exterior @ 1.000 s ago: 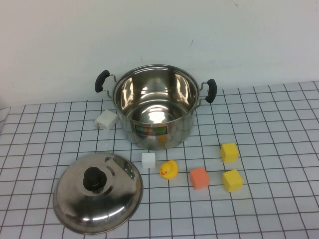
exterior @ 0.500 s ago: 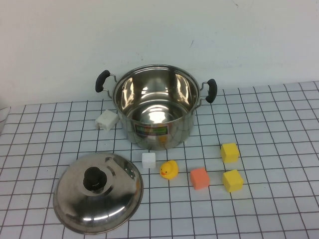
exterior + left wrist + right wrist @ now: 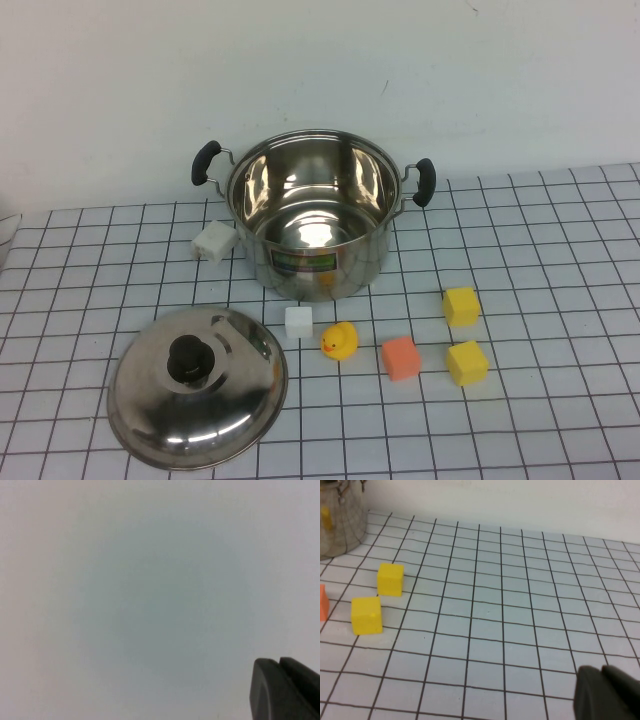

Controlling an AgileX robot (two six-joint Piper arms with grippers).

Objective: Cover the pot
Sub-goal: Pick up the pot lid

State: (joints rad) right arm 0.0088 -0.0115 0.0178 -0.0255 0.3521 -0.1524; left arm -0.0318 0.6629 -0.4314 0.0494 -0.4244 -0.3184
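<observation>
The shiny steel pot stands open and empty at the back middle of the gridded table, black handles on both sides. Its wall also shows in the right wrist view. The domed steel lid with a black knob lies on the table at the front left, knob up. Neither arm shows in the high view. My left gripper is shut and empty, facing a blank white surface. My right gripper is shut and empty above the table, to the right of the yellow cubes.
Two white cubes, a yellow rubber duck, an orange cube and two yellow cubes lie around the pot's front. The yellow cubes also show in the right wrist view.
</observation>
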